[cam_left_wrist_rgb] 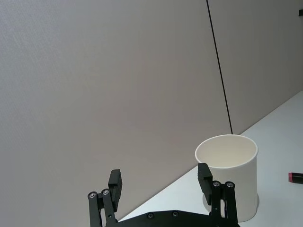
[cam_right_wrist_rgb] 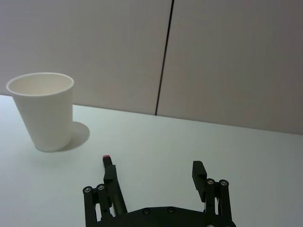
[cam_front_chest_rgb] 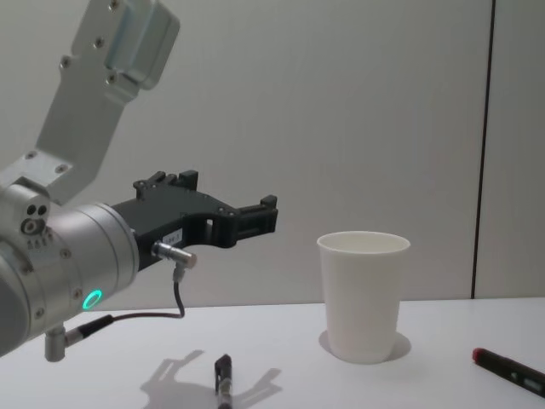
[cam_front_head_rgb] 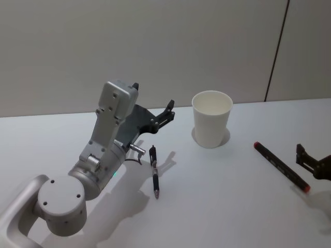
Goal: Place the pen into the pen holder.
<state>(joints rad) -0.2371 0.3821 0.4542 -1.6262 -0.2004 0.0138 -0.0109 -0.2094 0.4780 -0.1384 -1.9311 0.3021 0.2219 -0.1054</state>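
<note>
The pen holder, a white paper cup (cam_front_head_rgb: 211,119), stands upright and empty at mid-table. A slim dark pen (cam_front_head_rgb: 154,172) lies flat on the table to its left. My left gripper (cam_front_head_rgb: 153,99) hovers open above the table, over and just behind that pen, its fingers pointing toward the cup (cam_left_wrist_rgb: 227,175). A thicker black pen with red ends (cam_front_head_rgb: 282,166) lies to the cup's right. My right gripper (cam_right_wrist_rgb: 154,172) is open and low beside this thicker pen (cam_right_wrist_rgb: 108,163), holding nothing. From the chest, the left gripper (cam_front_chest_rgb: 230,194) hangs well above the slim pen (cam_front_chest_rgb: 223,388).
The white table (cam_front_head_rgb: 222,206) runs back to a grey wall with a dark vertical seam (cam_front_head_rgb: 276,49). The bulky left arm (cam_front_head_rgb: 98,155) covers the table's near left. Open tabletop lies between the cup and both pens.
</note>
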